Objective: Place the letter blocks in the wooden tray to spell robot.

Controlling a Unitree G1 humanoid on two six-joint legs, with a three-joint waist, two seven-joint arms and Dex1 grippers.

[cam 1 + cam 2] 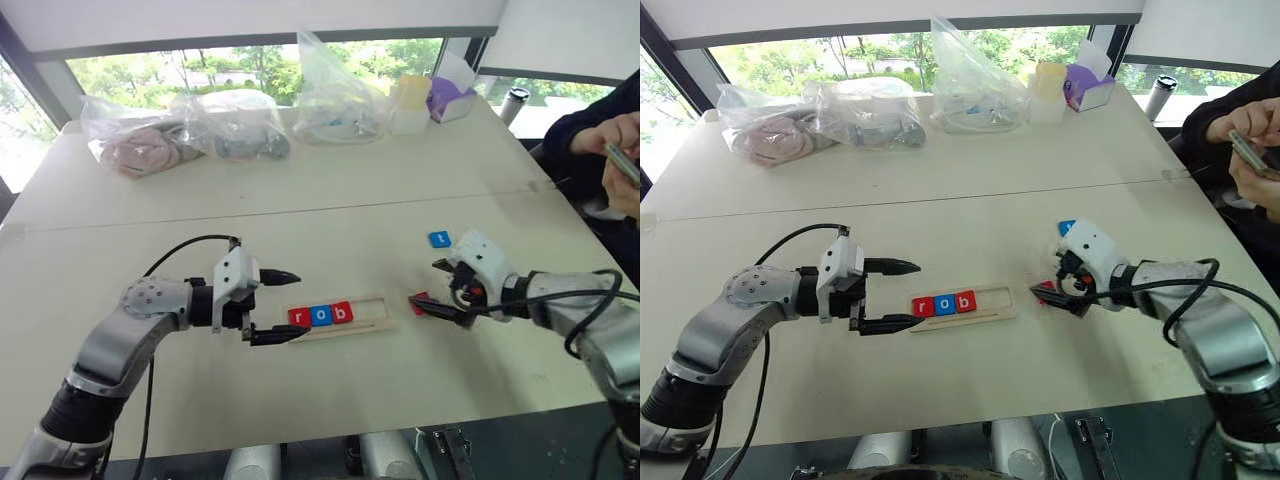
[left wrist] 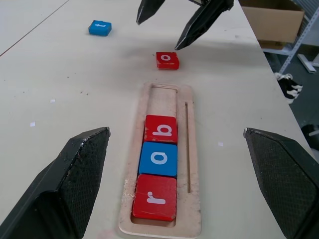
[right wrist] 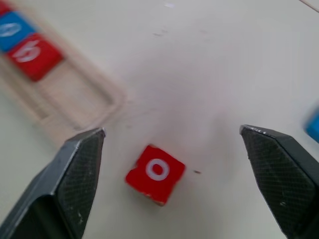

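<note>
The wooden tray [image 2: 192, 149] reads "r", "o", "b". A red "o" tile [image 3: 155, 173] lies loose between the right gripper's [image 3: 174, 174] spread fingers; the left gripper's [image 1: 283, 304] fingers are spread too.

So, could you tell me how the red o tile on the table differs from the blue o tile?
The red o tile lies loose on the table beyond the tray's empty end; the blue o tile sits in the wooden tray between r and b. The red one lies askew, the blue one squared to the tray. Both show a white o.
</note>
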